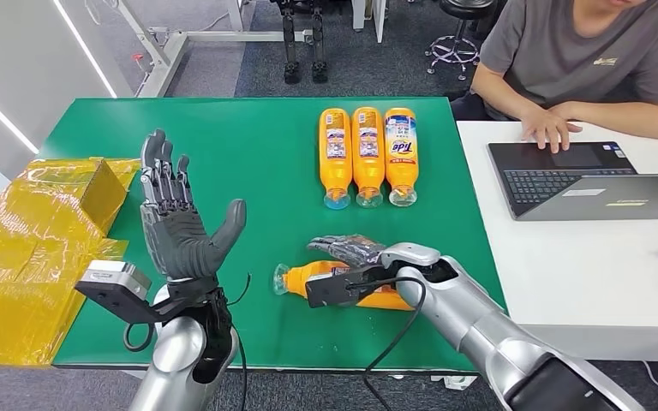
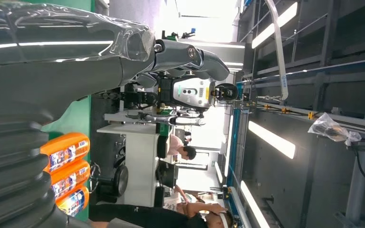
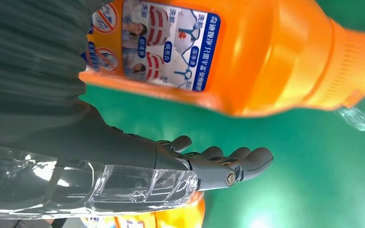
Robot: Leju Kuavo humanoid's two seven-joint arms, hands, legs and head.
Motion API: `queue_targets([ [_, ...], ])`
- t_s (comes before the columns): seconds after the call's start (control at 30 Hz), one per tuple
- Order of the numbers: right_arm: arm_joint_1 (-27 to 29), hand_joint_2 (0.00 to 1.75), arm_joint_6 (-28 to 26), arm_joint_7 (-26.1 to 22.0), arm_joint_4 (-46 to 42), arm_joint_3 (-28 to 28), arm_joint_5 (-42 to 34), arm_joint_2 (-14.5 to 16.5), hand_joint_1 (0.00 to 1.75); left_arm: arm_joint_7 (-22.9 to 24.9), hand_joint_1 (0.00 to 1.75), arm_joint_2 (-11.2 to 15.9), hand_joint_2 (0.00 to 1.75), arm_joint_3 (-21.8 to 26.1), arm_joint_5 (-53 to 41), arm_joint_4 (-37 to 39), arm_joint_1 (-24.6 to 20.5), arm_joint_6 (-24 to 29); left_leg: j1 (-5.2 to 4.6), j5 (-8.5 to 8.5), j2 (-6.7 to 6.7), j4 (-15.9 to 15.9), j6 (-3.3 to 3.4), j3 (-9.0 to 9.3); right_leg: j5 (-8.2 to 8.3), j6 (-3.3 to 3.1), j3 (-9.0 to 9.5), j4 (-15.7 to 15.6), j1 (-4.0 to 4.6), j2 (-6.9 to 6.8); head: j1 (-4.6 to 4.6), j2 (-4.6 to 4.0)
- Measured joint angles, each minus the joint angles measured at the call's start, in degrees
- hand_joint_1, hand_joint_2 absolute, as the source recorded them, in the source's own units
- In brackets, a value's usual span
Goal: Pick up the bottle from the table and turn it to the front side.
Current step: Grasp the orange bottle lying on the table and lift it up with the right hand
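Note:
An orange detergent bottle [image 1: 297, 278] lies on its side on the green table [image 1: 248, 145], its clear cap toward my left. My right hand [image 1: 350, 253] reaches over its middle from the right. In the right wrist view the bottle [image 3: 271, 52] shows a label of small pictures and blue text. The right hand's fingers [image 3: 218, 166] lie stretched out beside it with a strip of green table between; nothing is gripped. My left hand [image 1: 176, 218] is raised above the table's left part, fingers spread and nothing in it. It appears close up as grey covers [image 2: 52, 61].
Three more orange bottles [image 1: 367, 157] lie side by side at the back of the table, also visible [image 2: 66, 154]. Yellow-wrapped boxes [image 1: 43, 231] sit at the left edge. A person types on a laptop [image 1: 583, 175] at the white table [image 1: 565, 274] on the right.

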Motion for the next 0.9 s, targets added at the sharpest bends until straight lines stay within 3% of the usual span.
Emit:
queue_targets([
  [0.4, -0.21, 1.75, 0.05, 2.57, 1.63, 3.46, 0.99, -0.44, 0.0, 0.0, 0.0, -0.45, 1.75, 0.27, -0.09, 0.29, 0.01, -0.28, 0.0, 0.0, 0.01, 0.0, 0.0, 0.03, 0.0, 0.0, 0.0, 0.0, 0.0, 0.02, 0.0, 0.0],
  [0.9, 0.52, 1.75, -6.14, 16.64, -2.74, 6.19, 6.12, -7.38, 0.0, 0.0, 0.0, -0.47, 1.75, 0.53, -1.19, 0.32, 1.49, 0.53, -0.01, 0.01, -0.02, 0.06, 0.04, 0.07, 0.02, 0.03, 0.11, -0.06, -0.01, -0.02, 0.01, 0.0],
])
